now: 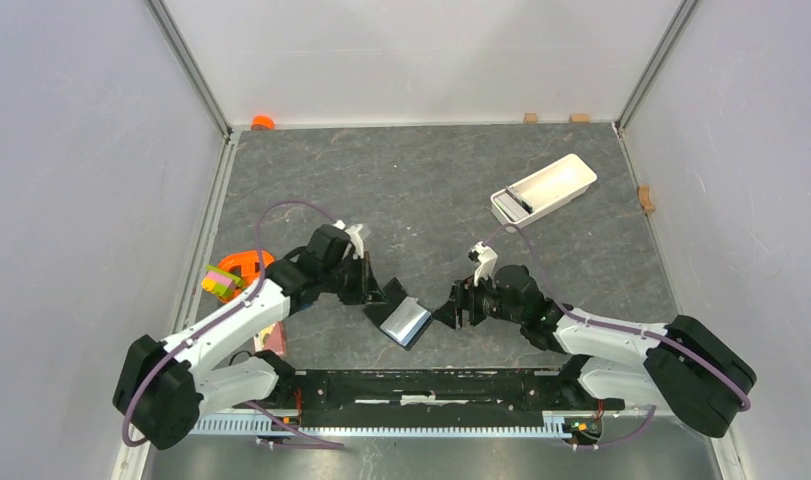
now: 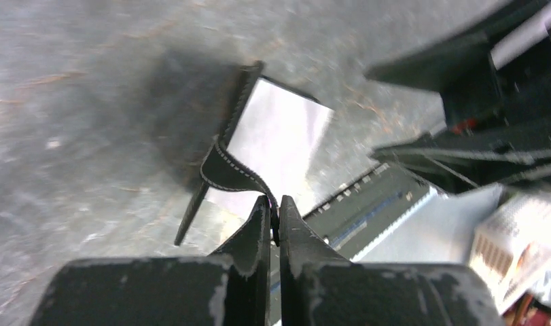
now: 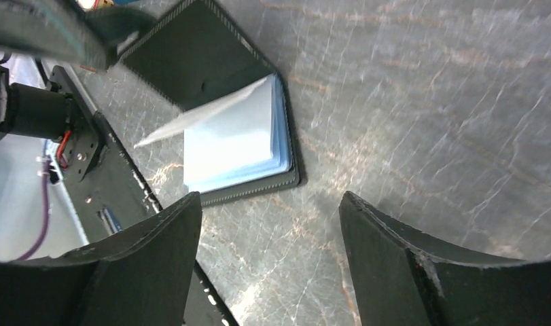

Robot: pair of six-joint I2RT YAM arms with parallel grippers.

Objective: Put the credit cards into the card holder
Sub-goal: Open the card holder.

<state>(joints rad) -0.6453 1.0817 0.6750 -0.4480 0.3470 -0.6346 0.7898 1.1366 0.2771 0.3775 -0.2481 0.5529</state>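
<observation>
The black card holder (image 1: pixel 406 322) lies open on the table between the two arms. My left gripper (image 1: pixel 386 297) is shut on its stitched snap tab (image 2: pixel 233 174), with the fingertips (image 2: pixel 262 216) pinching the tab's end and holding the flap up. In the right wrist view, the holder (image 3: pixel 191 64) shows a stack of clear bluish sleeves with the top one lifted. My right gripper (image 3: pixel 269 214) is open and empty, just right of the holder and above bare table, as in the top view (image 1: pixel 449 305). No tan-orange or black card is in view.
A long white tray (image 1: pixel 556 180) stands at the back right with a small dark item at its near end. An orange object (image 1: pixel 243 263), coloured blocks (image 1: pixel 221 282) and a pink rectangle (image 1: pixel 269 335) sit by the left arm. Small wooden blocks line the far and right walls.
</observation>
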